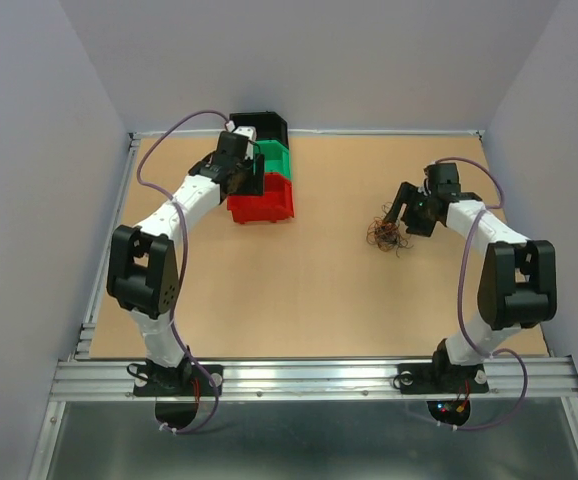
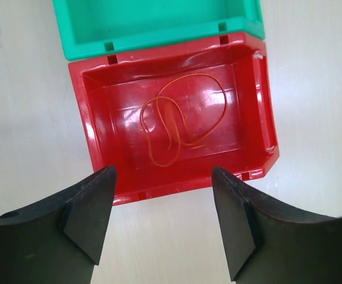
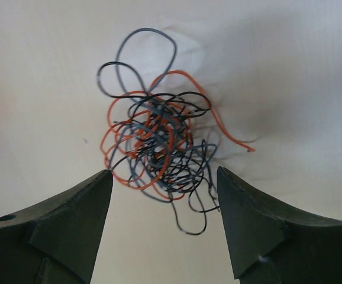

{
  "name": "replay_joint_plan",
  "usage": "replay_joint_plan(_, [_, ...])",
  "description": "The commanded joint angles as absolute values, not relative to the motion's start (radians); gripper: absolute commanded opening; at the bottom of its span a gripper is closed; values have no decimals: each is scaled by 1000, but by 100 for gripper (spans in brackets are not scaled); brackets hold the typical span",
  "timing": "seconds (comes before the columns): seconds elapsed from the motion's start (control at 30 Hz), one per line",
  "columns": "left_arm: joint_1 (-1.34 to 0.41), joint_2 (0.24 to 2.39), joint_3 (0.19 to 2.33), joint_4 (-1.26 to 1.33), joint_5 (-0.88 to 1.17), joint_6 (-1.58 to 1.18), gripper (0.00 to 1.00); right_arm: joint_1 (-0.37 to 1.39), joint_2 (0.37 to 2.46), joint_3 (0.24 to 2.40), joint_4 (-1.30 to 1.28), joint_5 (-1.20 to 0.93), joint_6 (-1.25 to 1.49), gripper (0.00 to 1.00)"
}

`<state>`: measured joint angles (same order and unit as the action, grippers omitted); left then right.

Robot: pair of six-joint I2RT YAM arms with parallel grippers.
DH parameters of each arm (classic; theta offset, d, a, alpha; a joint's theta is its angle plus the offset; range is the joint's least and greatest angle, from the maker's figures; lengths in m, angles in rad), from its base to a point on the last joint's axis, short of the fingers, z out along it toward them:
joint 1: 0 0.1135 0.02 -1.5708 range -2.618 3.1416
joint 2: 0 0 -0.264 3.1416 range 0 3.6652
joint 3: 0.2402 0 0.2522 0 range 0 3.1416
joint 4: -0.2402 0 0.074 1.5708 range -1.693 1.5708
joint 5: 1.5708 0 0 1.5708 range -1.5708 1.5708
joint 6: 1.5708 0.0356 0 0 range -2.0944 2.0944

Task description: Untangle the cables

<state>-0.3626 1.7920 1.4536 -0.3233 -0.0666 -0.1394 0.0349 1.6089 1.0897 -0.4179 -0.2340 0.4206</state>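
The cables lie as a wispy clump of thin orange-red, black and grey-blue wires on the table's right half. In the right wrist view the clump lies just beyond my open right gripper, which holds nothing. The right gripper hovers over the clump's near side. One loose orange-red wire lies curled inside the red bin. My left gripper is open and empty above the table, just in front of the red bin's near wall. In the top view the left gripper is over the bins.
Three bins stand in a row at the back left: black, green, red. The green bin shows empty in the left wrist view. A raised metal rim borders the table.
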Motion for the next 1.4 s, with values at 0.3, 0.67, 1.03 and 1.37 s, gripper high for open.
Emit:
replay_joint_plan(0.3, [-520, 1589, 1410, -212, 168, -198, 77, 147, 1790, 1193, -442, -314, 302, 0])
replay_joint_plan(0.67, [-610, 1712, 1439, -111, 370, -279, 74, 288, 1666, 1244, -377, -488, 252, 1])
replay_joint_plan(1.03, [-655, 1761, 1463, -87, 511, -281, 68, 301, 1660, 1275, -374, -477, 287, 1])
replay_joint_plan(1.37, [-684, 1812, 1497, -150, 491, -259, 51, 301, 1667, 1293, -374, -451, 305, 1])
